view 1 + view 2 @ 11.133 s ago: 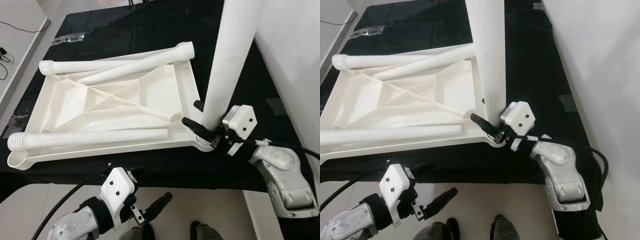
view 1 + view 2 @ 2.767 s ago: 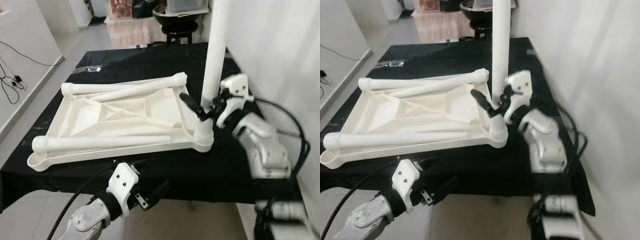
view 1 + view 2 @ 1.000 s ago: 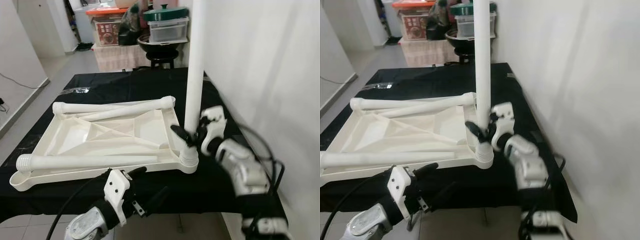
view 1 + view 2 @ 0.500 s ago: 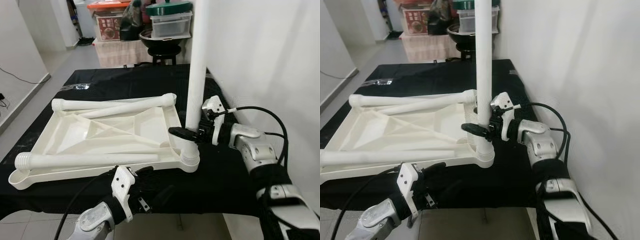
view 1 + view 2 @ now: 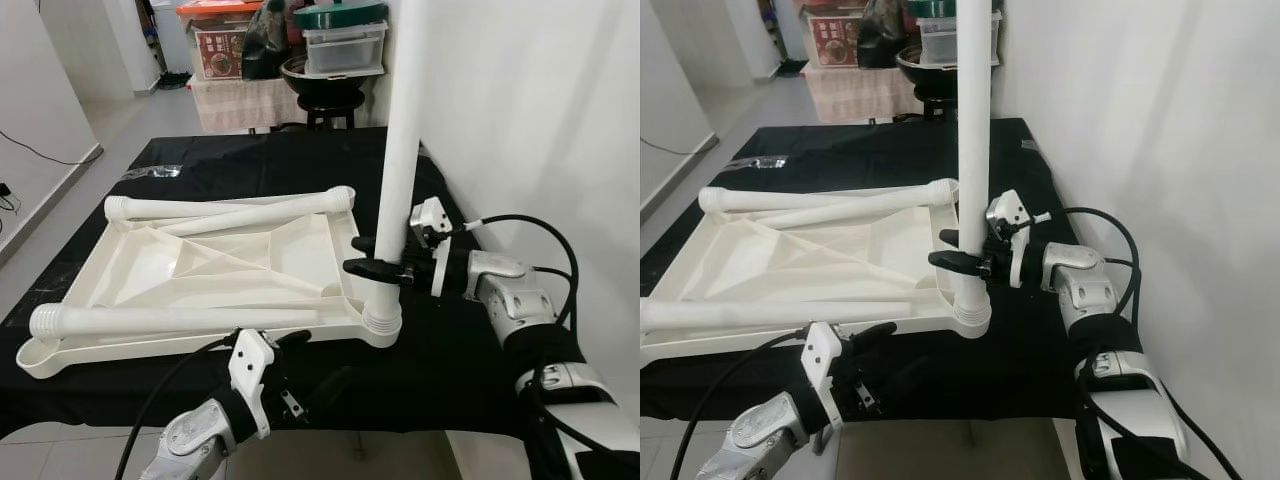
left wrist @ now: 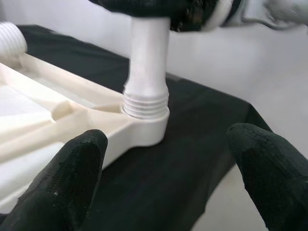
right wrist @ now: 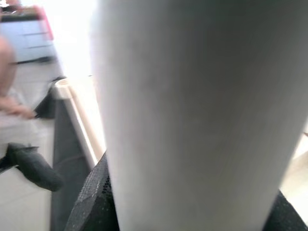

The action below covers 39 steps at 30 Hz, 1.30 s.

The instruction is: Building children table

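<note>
A white plastic tabletop (image 5: 215, 265) lies upside down on a black-covered table (image 5: 440, 350). One white leg (image 5: 398, 150) stands upright in the socket (image 5: 381, 322) at the near right corner. My right gripper (image 5: 372, 256) comes in from the right and is shut on this leg a little above the socket. In the right wrist view the leg (image 7: 192, 110) is very close. Loose legs lie on the tabletop, one along the near edge (image 5: 170, 321) and others at the far edge (image 5: 230, 208). My left gripper (image 5: 312, 360) hangs open below the table's front edge, and its wrist view faces the socket (image 6: 144, 113).
A white wall (image 5: 530, 120) runs close along the table's right side. Beyond the far end stand a stool with a dark bowl (image 5: 325, 75) and stacked boxes (image 5: 225, 35). A small foil packet (image 5: 150, 173) lies at the far left of the cloth. Open floor is on the left.
My right arm has swung up from a low reach to level, and its grip now sits slightly higher on the upright leg. The left gripper has edged up toward the table's front edge.
</note>
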Motion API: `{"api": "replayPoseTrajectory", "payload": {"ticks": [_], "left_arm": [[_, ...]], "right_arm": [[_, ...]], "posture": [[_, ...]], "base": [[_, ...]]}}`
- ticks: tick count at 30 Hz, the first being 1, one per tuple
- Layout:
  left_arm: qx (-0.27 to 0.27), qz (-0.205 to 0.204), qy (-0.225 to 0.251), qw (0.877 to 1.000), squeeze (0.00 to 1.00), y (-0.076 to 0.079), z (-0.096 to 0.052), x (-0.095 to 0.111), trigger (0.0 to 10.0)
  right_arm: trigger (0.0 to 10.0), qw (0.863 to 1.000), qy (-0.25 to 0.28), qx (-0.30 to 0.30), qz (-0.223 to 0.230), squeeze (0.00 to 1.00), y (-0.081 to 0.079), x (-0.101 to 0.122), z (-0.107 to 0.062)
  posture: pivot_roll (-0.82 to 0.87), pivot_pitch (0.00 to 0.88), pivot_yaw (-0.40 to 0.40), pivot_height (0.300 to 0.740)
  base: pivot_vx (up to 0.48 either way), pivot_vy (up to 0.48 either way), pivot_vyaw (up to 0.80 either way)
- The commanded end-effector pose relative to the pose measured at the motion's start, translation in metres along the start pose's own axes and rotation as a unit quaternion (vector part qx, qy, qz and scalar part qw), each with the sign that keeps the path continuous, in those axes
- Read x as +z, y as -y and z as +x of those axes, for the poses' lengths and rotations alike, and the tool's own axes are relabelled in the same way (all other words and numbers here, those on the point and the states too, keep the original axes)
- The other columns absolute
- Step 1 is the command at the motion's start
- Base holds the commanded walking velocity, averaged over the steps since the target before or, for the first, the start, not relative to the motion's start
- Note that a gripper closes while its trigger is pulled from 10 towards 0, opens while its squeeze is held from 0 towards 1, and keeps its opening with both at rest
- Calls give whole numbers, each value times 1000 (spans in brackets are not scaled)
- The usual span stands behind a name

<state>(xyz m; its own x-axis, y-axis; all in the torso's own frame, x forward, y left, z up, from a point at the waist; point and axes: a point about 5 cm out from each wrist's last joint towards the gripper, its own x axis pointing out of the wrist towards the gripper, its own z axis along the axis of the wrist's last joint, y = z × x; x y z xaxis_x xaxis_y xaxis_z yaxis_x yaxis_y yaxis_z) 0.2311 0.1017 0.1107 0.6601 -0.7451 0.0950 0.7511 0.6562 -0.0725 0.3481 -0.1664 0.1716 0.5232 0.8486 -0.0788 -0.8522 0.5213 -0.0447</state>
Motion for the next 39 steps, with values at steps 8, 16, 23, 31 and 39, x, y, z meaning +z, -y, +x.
{"api": "replayPoseTrajectory", "payload": {"ticks": [8,16,23,31,39], "left_arm": [[11,6,-4,1000,0,-7,-1,-2,10000],[40,16,-5,999,0,-17,3,-2,10000],[43,21,-6,999,0,-25,9,-1,10000],[43,21,-6,999,0,-29,13,-2,10000],[45,19,-4,999,0,-30,14,-3,10000]], "right_arm": [[0,947,-45,-314,49,0,-61,-55,20],[10000,948,-37,-305,81,0,-49,-56,33],[10000,984,34,-146,94,1000,-43,-18,43],[10000,995,15,94,-3,0,-23,17,33],[0,992,-8,124,0,0,-5,23,33]], "posture": [[-68,0,-4,740],[-47,0,-4,740],[-49,0,9,740],[-44,0,7,740],[-31,0,-3,740]], "base": [[0,0,0],[0,0,0],[0,0,0],[0,0,0],[0,0,0]]}}
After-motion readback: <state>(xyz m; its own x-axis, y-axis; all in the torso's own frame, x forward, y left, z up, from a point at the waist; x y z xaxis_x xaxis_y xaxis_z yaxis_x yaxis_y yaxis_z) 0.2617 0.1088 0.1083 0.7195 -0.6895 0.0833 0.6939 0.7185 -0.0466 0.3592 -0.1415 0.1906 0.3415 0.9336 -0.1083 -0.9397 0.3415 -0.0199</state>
